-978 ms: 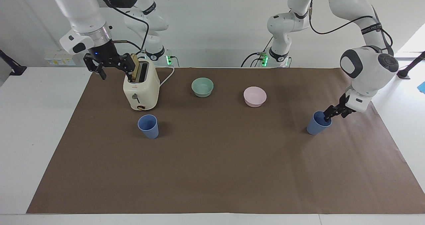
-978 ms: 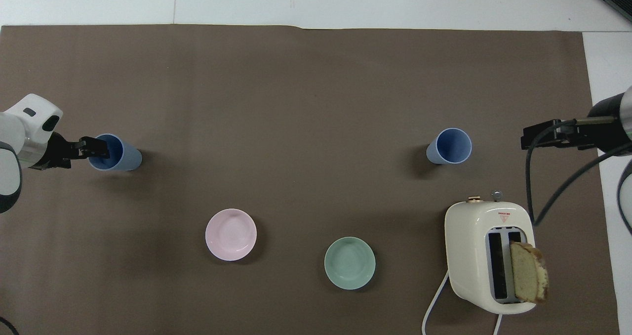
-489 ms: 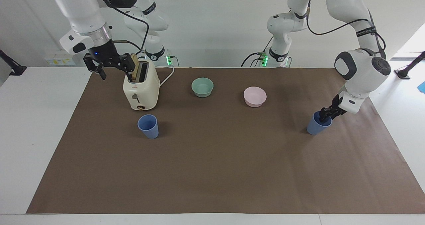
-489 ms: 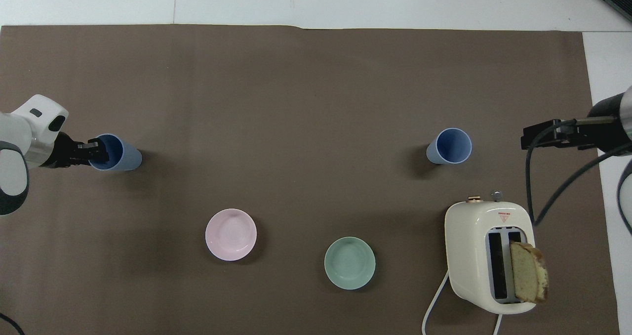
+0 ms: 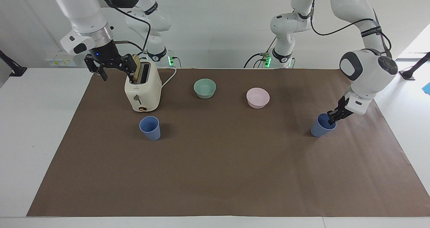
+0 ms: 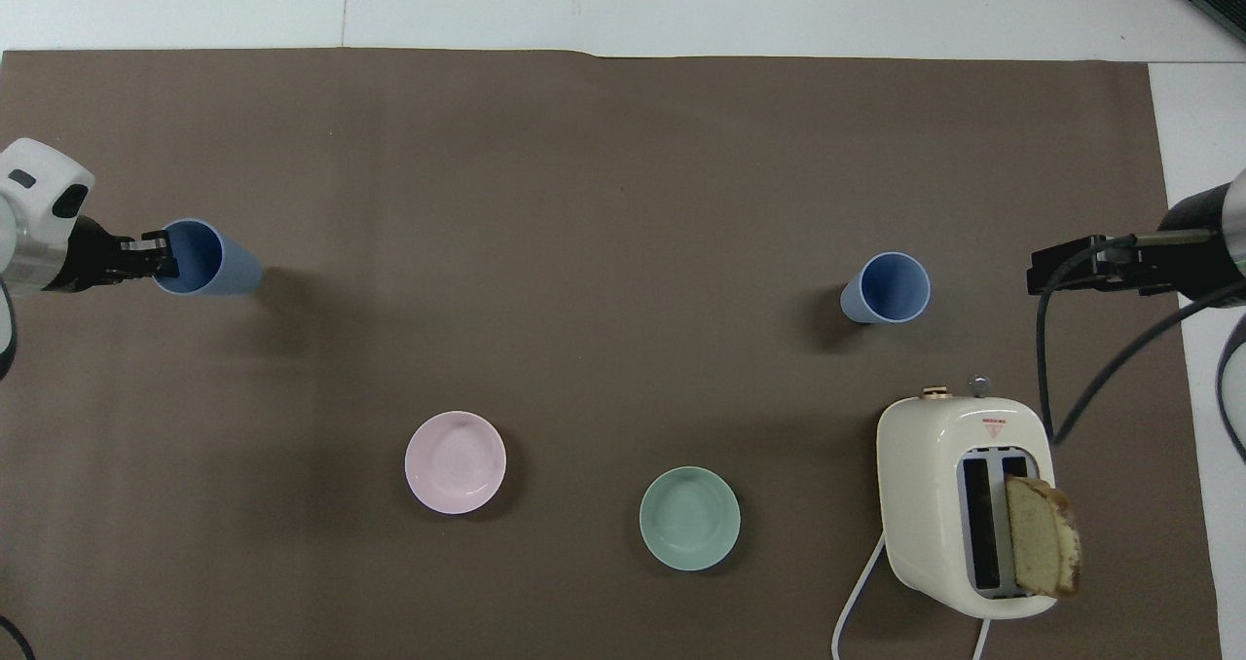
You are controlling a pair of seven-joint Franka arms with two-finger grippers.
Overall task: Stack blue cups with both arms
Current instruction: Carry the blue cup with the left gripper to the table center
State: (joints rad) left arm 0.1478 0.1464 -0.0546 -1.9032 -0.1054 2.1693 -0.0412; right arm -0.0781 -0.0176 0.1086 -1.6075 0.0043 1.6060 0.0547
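Two periwinkle cups: one upright w/ toaster nearby, other also upright, seemingly lifted, at left-arm end.

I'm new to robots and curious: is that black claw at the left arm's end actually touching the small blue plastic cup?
Touching. In the facing view the left gripper grips the rim of the blue cup.

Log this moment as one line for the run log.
left gripper: shut on blue cup rim, cup upright | right gripper: waiting open by toaster | second blue cup: upright, untouched | stack: not done
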